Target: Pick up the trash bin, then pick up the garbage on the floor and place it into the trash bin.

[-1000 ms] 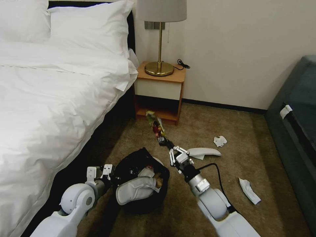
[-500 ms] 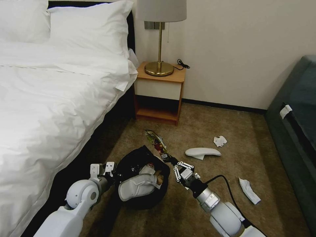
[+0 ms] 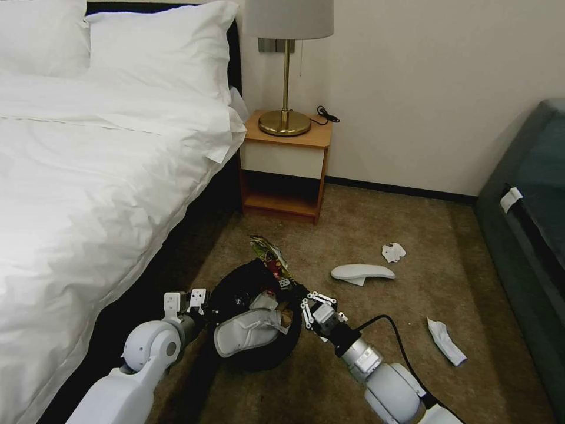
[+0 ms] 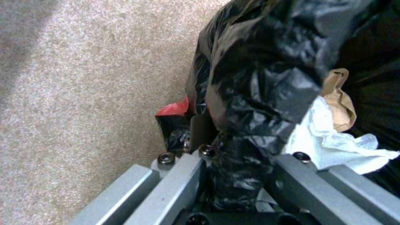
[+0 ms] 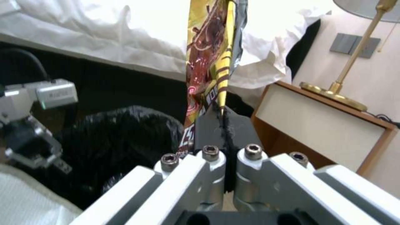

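Carpet [image 3: 365, 235] by bed: left hand [image 4: 233, 175] gripping trash bin [image 3: 235, 288] rim; right hand [image 3: 294, 290] pinching snack wrapper [image 3: 268, 259] over bin.

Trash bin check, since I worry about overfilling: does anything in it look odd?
Yes. A white slipper lies across the trash bin mouth, jutting past the rim instead of sitting inside.

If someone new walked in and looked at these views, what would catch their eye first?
Most likely the right claw, pinching a gold snack wrapper upright over the black-lined trash bin beside the bed. The left claw grips the bin's rim. One white slipper lies in the bin, another on the carpet.
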Motion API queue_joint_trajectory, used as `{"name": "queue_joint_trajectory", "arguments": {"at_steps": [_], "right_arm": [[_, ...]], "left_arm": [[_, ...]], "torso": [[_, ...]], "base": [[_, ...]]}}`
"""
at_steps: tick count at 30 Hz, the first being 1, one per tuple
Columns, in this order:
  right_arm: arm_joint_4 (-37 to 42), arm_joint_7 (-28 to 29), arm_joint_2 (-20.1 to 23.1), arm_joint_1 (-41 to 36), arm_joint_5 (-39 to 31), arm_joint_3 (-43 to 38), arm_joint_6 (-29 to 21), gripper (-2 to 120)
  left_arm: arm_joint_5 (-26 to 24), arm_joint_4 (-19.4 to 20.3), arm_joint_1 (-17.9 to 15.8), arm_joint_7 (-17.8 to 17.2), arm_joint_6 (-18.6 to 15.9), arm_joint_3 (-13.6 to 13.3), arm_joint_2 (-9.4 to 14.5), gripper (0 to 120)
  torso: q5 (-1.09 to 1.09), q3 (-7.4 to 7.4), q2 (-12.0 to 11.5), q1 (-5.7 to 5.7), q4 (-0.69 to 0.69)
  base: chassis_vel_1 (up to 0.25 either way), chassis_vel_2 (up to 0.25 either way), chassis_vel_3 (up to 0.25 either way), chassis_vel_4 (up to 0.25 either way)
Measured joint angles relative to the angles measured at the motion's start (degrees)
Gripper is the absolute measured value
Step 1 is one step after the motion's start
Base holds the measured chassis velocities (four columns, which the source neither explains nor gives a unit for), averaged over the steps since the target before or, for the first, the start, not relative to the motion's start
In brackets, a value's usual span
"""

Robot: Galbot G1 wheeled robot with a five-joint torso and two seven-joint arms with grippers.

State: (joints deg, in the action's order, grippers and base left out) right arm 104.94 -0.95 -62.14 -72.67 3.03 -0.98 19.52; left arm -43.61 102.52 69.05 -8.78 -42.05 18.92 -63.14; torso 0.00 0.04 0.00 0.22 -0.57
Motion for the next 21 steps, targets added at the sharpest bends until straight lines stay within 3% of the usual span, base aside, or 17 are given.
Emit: {"name": "queue_joint_trajectory", "arguments": {"at_steps": [21], "right_arm": [[-2.5,0.1,-1.5,0.7,1.4,4.2,-0.3,0]], "left_arm": [[0.9,-0.2,0.2,0.1,0.0,0.5,-0.8,0]], "torso": [[-0.02,0.00,0.0,0.00,-0.02]], "base": [[0.000,0.000,0.000,0.000]]}}
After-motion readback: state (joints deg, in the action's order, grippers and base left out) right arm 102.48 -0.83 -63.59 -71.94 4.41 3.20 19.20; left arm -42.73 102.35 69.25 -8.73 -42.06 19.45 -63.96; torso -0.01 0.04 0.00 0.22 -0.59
